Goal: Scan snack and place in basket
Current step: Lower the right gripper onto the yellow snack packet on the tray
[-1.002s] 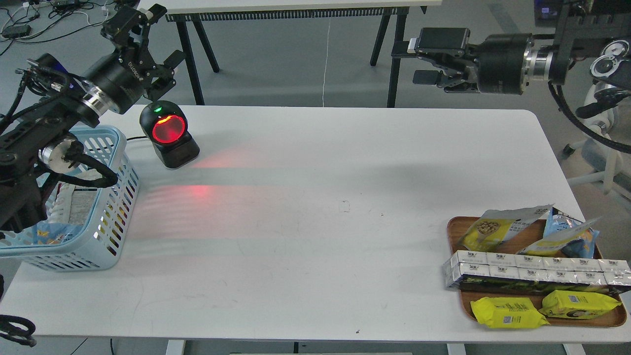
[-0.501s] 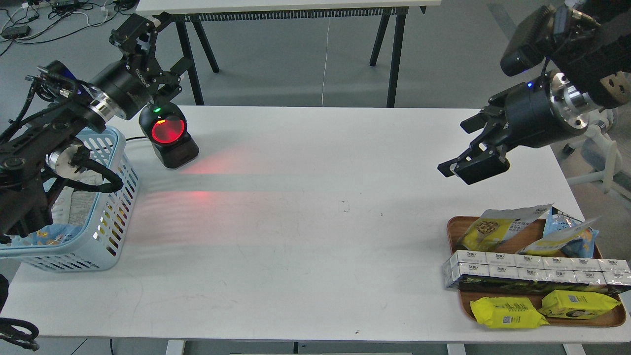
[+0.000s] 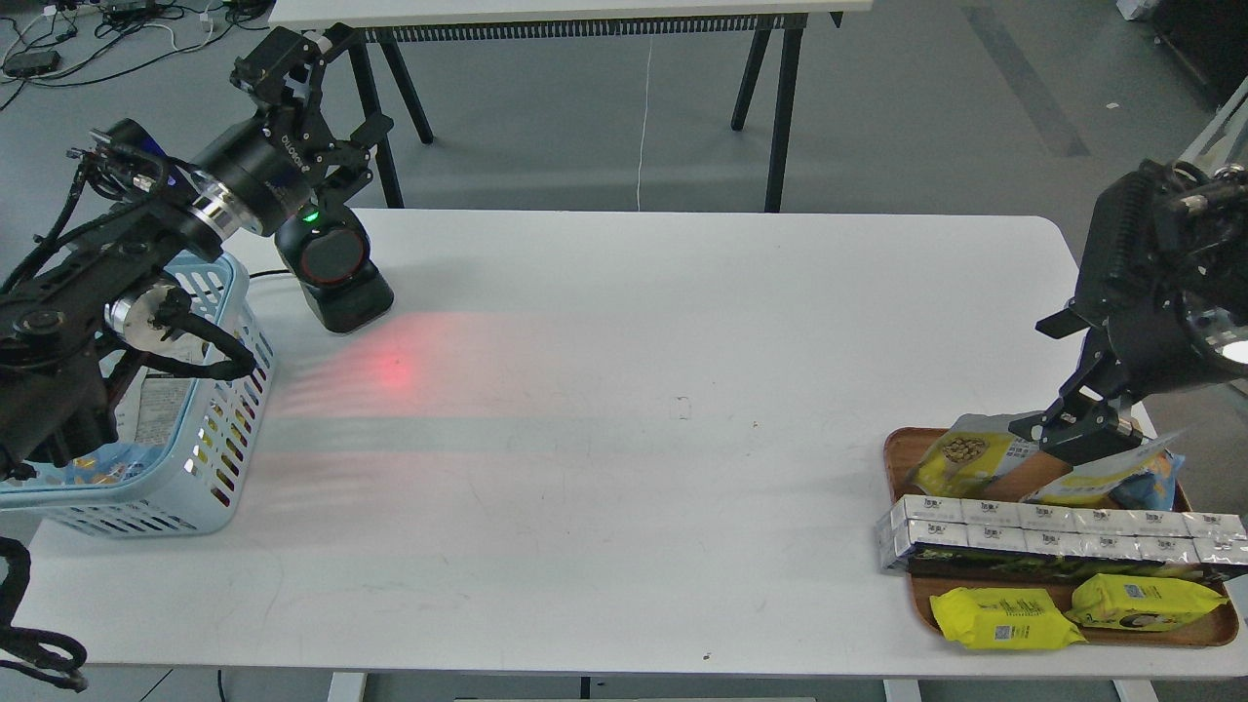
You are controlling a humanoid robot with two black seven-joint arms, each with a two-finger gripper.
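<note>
From my head view, my right gripper [image 3: 1077, 436] hangs low over the back of the wooden tray [image 3: 1058, 595], and I cannot tell whether its fingers are parted or closed. The snack [image 3: 960, 458] lies just to its left, propped on the tray's far edge, with the blue-and-yellow bag [image 3: 1136, 478] directly beneath. Far across the table, my left gripper [image 3: 317, 93] stands spread wide, empty, above the scanner [image 3: 334, 268]; the basket [image 3: 229, 390] sits below that arm.
</note>
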